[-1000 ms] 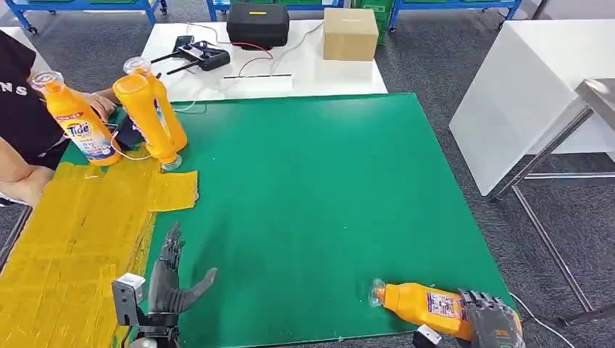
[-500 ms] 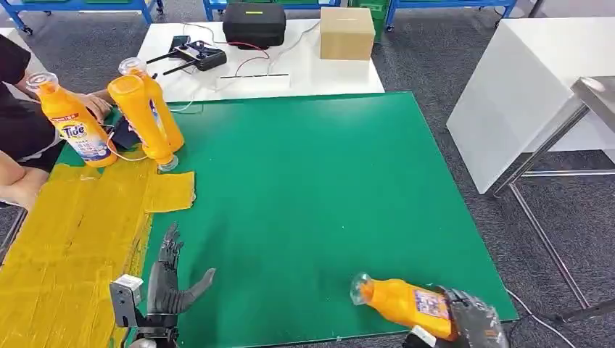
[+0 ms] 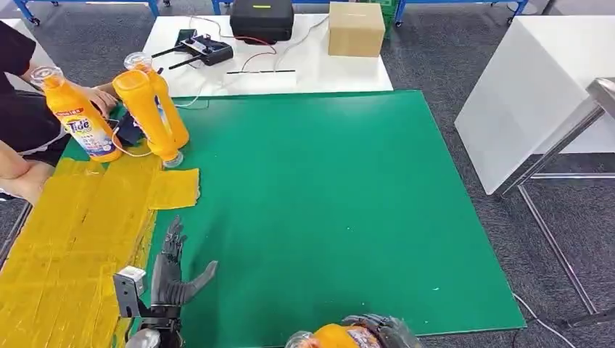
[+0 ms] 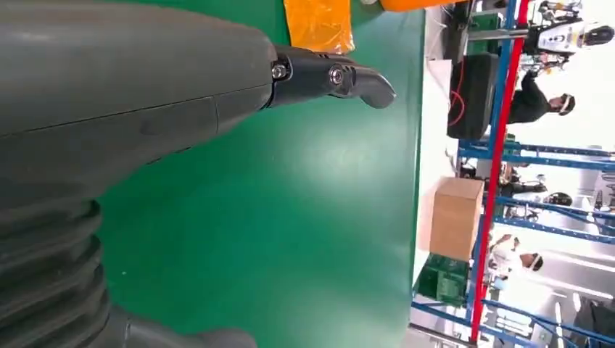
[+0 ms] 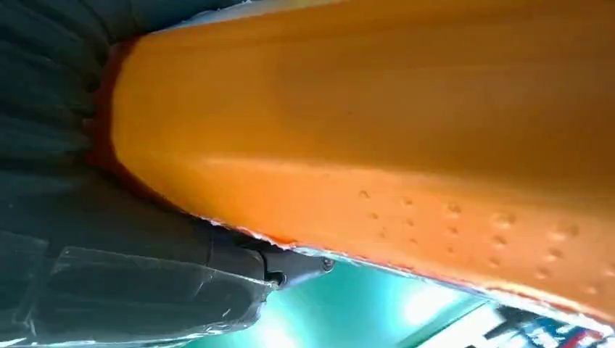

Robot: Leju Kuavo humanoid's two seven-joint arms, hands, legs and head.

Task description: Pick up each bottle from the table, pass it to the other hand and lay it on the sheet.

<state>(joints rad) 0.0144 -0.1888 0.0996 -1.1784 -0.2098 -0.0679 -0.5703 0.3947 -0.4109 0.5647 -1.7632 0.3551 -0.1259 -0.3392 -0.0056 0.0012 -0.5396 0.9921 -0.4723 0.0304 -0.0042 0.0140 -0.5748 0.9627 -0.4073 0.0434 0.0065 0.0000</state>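
Note:
My right hand [image 3: 384,330] grips an orange bottle [image 3: 335,338] at the near edge of the green table [image 3: 326,196], cap pointing left; in the right wrist view the orange bottle [image 5: 406,138] runs close across the hand. My left hand [image 3: 172,272] hovers open over the green mat beside the yellow sheet [image 3: 72,239], fingers spread; one of its fingertips [image 4: 362,80] shows in the left wrist view. Three more orange bottles stand at the far left: a Tide one [image 3: 76,119], one leaning upside down [image 3: 156,116] and one upright behind it.
A person sits at the far left, a hand [image 3: 101,98] near the bottles. A white table [image 3: 290,65] behind carries a black case [image 3: 261,18], a cardboard box [image 3: 355,29] and a controller [image 3: 207,49]. A white cabinet [image 3: 529,94] stands to the right.
My right hand has carried the orange bottle left along the near table edge, toward the left hand. The left hand has barely moved.

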